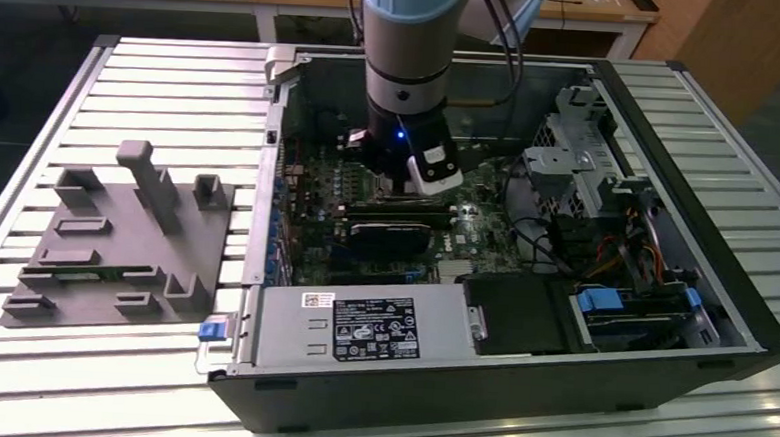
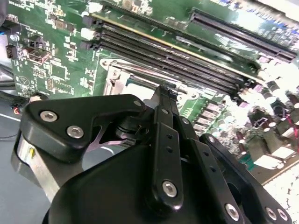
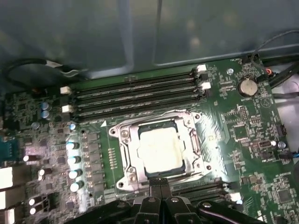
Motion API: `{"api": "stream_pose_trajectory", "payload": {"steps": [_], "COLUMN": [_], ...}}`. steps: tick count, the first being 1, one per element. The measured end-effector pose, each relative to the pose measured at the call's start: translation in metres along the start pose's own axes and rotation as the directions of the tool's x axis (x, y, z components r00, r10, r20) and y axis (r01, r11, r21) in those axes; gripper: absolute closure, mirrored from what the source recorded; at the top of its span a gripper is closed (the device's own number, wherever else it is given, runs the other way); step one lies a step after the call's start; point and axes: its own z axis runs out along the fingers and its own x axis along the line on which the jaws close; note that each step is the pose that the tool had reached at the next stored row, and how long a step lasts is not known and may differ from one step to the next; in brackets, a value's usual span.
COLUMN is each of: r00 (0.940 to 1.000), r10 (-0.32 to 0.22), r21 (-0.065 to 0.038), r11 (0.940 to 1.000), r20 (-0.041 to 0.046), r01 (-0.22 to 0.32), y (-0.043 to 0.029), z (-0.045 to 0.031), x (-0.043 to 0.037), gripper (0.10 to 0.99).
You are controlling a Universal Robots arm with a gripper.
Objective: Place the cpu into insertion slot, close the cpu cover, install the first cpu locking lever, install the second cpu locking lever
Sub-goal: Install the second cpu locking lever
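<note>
The arm [image 1: 405, 69] reaches straight down into the open computer case [image 1: 488, 384], which lies on its side on the slatted metal worktop [image 1: 170, 77]. Beside the case, toward the exterior view's left, sits a grey fixture block [image 1: 115, 244] with upright posts.

Down at the board, in the first wrist view, the gripper [image 3: 160, 183] hangs right at the edge of the insertion slot [image 3: 122, 140], its two black fingertips pressed together with no gap and nothing between them. The cpu [image 3: 161, 150] lies flat in the socket, its pale metal top facing up and catching the light. The cpu cover [image 3: 194, 145] lies down around it, a silvery frame with the chip showing through its square cut-out. Whether the locking levers are latched, I cannot tell from here.

Just beyond the socket run four long black memory slots [image 3: 135, 95], parallel to one another, with white clips at their ends. A round coin battery [image 3: 246, 86] sits on the green motherboard [image 3: 233, 158] off to one side, and a row of silver-topped capacitors [image 3: 74, 161] stands along the other side of the socket.

In the second wrist view, the black gripper linkage [image 2: 163, 154] fills the foreground, with the fingers meeting above a corner of the socket frame [image 2: 114, 77].
</note>
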Motion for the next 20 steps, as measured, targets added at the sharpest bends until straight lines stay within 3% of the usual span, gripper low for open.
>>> {"api": "stream_pose_trajectory", "payload": {"steps": [4, 9, 11, 17, 18, 20], "r00": [1.0000, 1.0000, 1.0000, 1.0000, 1.0000, 1.0000], "r10": [-0.002, -0.002, -0.003, -0.005, -0.005, -0.005], "r21": [0.022, 0.030, 0.043, 0.095, 0.100, 0.101], "r11": [0.9998, 0.9995, 0.9991, 0.9955, 0.9949, 0.9949], "r20": [0.0036, 0.0039, 0.0039, 0.0029, 0.0022, 0.0019], "r01": [0.002, 0.002, 0.003, 0.005, 0.005, 0.005], "y": [0.0110, 0.0249, 0.0299, 0.0420, 0.0430, 0.0432], "z": [0.0033, 0.0081, 0.0101, 0.0143, 0.0148, 0.0148], "x": [-0.0014, -0.0019, -0.0019, -0.0032, -0.0036, -0.0038], "gripper": [0.980, 0.980, 0.980, 0.980, 0.980, 0.980]}}
